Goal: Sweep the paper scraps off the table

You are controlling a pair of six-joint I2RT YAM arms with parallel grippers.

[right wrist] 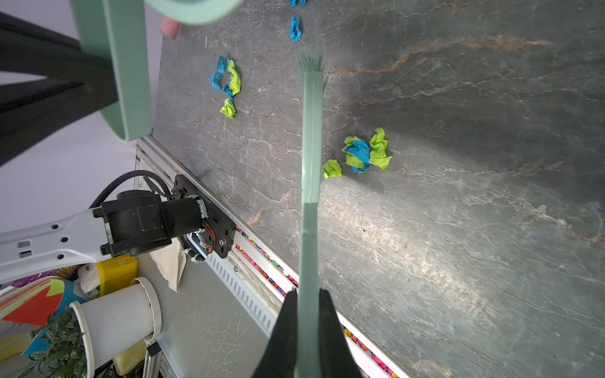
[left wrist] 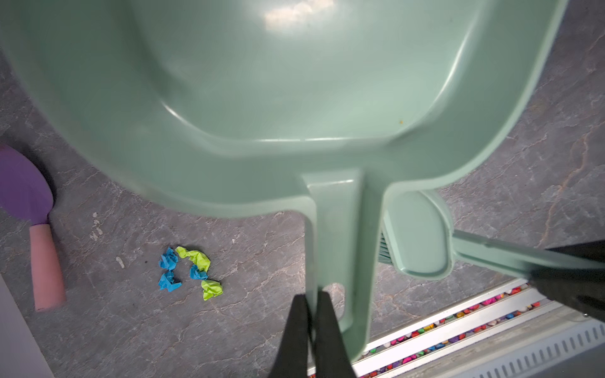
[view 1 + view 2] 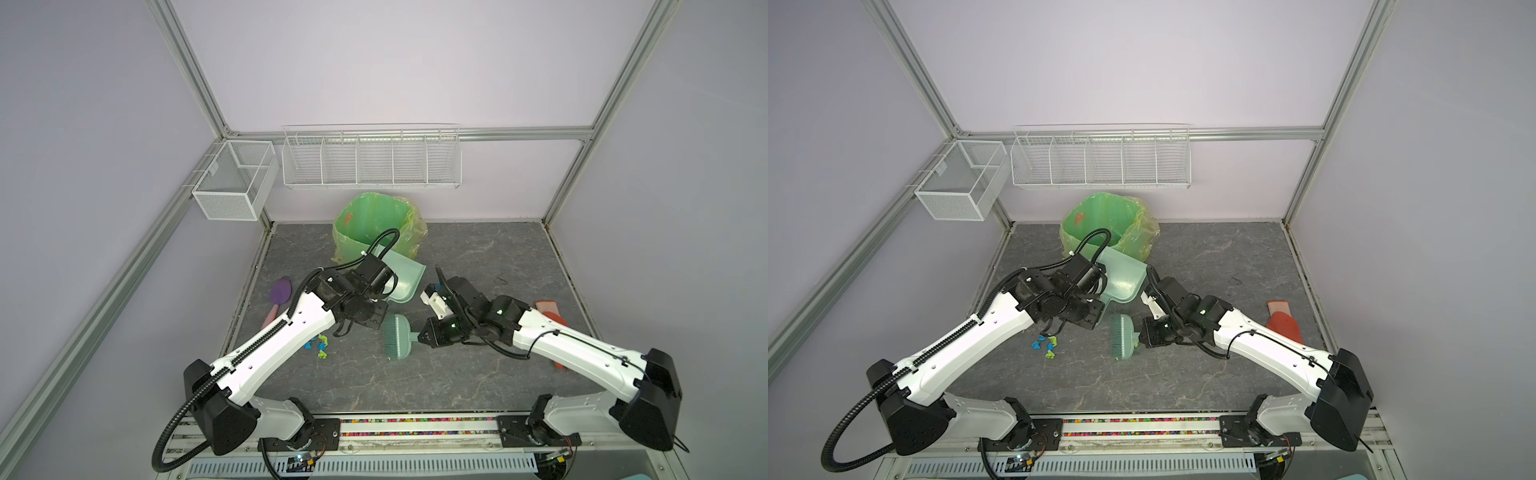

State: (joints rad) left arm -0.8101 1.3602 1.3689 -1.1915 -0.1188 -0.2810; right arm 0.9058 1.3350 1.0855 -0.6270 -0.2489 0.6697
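Note:
Blue and lime paper scraps lie in a small cluster on the table, just in front of my left wrist. In the right wrist view this cluster lies on one side of the brush and another cluster of paper scraps on the other. My left gripper is shut on the handle of a mint-green dustpan, whose mouth faces the bin. My right gripper is shut on the handle of a matching brush, bristles toward the scraps.
A green bin lined with a bag stands at the back centre. A purple spatula lies at the left, an orange glove at the right under my right arm. White wire baskets hang on the back wall.

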